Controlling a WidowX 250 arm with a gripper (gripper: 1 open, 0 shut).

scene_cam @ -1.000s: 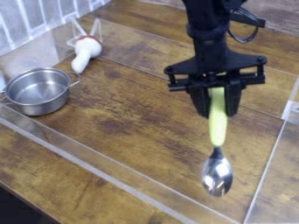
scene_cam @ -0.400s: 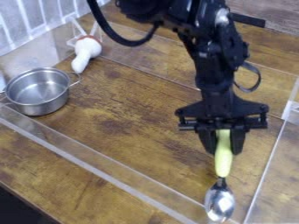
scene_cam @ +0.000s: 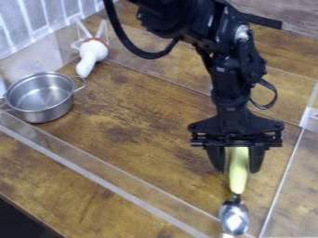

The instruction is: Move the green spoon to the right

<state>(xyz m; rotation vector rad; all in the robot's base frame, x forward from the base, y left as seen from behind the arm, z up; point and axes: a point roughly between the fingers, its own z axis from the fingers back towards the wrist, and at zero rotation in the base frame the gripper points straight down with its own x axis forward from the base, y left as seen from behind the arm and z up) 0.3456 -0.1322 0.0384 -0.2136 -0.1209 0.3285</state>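
Observation:
The green spoon (scene_cam: 236, 178) lies at the right front of the wooden table, its yellow-green handle pointing away from me. Its shiny silver bowl (scene_cam: 233, 219) sits close to the clear front wall. My gripper (scene_cam: 236, 158) points straight down over the upper end of the handle. Its two black fingers (scene_cam: 215, 156) stand apart on either side of the handle, with small gaps showing, so the gripper is open. The top of the handle is hidden behind the gripper.
A steel pot (scene_cam: 40, 97) stands at the left. Behind it, near the tiled wall, lies a white utensil (scene_cam: 87, 59). Clear plastic walls (scene_cam: 112, 191) border the table at the front and on the right (scene_cam: 288, 186). The black arm (scene_cam: 211, 42) reaches in from the top.
The gripper carried the spoon down and toward the front until it lay on the table. Its fingers have now spread off the handle.

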